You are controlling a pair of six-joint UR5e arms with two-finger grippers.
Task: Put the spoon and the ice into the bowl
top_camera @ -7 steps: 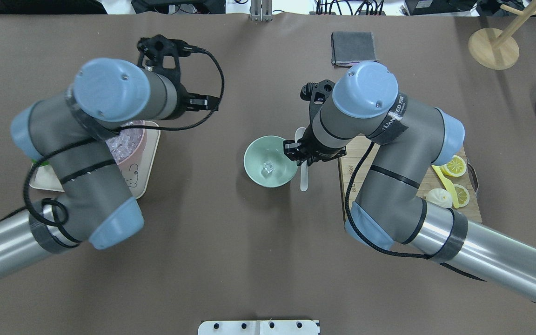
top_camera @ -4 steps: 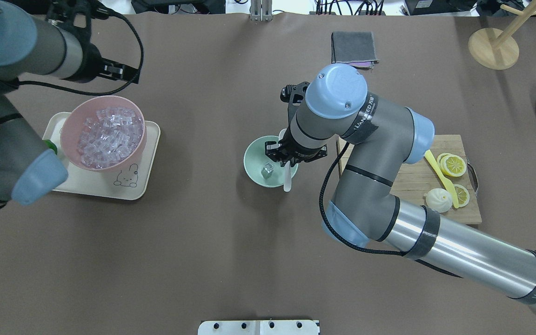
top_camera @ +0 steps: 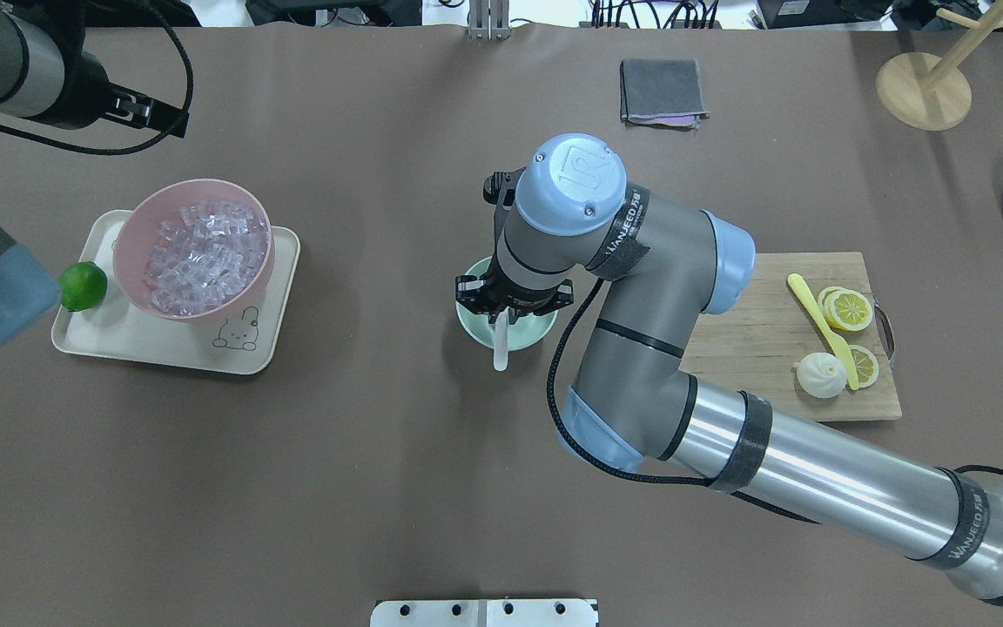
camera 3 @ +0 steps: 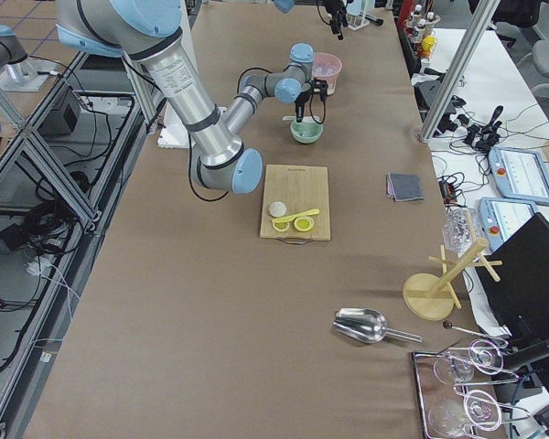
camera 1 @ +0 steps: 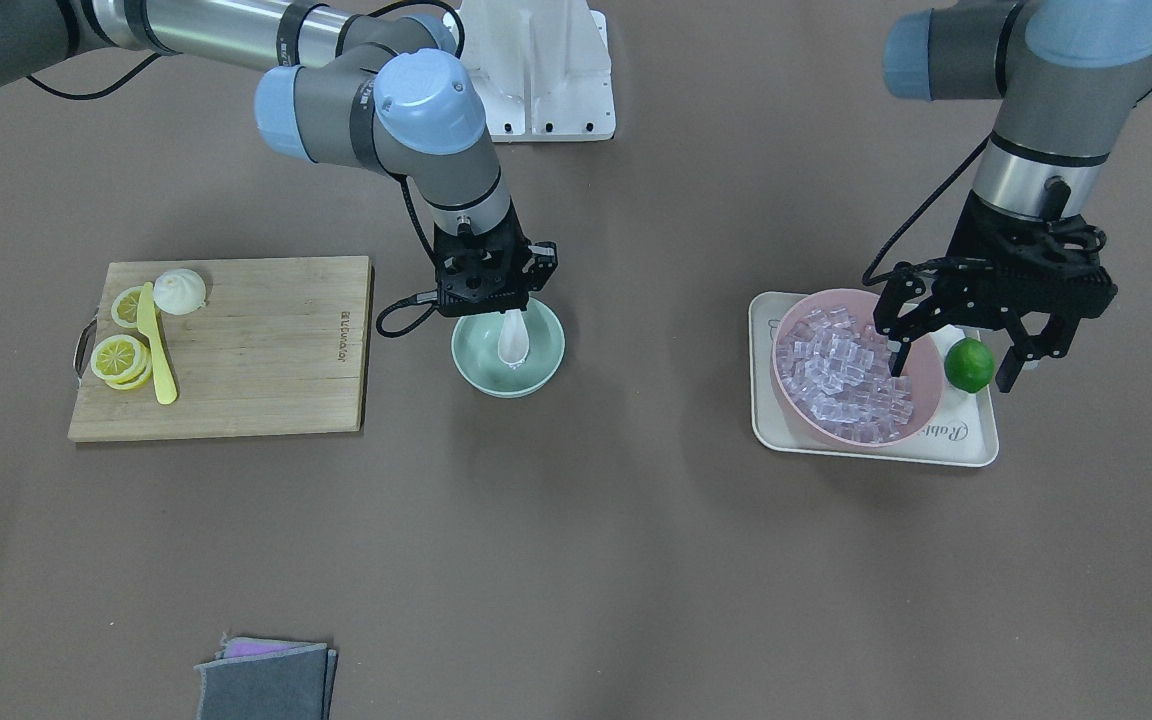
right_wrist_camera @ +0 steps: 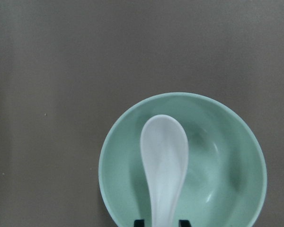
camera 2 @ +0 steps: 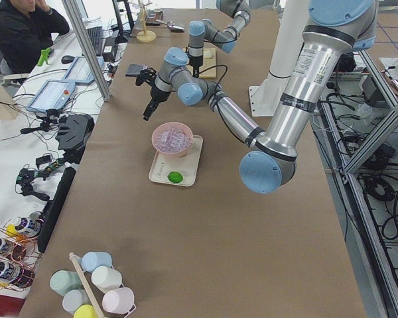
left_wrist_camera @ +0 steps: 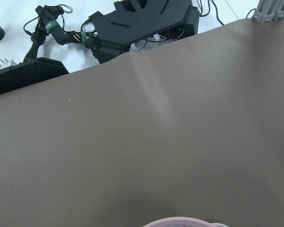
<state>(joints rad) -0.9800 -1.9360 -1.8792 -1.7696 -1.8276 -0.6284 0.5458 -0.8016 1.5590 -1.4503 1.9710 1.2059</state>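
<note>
The pale mint-green bowl stands mid-table and shows in the lower part of the right wrist view. My right gripper is shut on the handle of the white spoon and holds its scoop over the bowl's inside. In the overhead view the handle sticks out past the bowl's near rim. I cannot make out an ice cube in the mint bowl. The ice is heaped in the pink bowl. My left gripper hangs open and empty above that bowl's edge.
The pink bowl and a lime sit on a cream tray. A wooden board with lemon slices, a yellow knife and a bun lies right of the mint bowl. A grey cloth lies at the far side.
My right gripper has carried the spoon leftwards from beside the mint bowl to over it. My left arm has drawn away from over the pink bowl, uncovering it and the lime.
</note>
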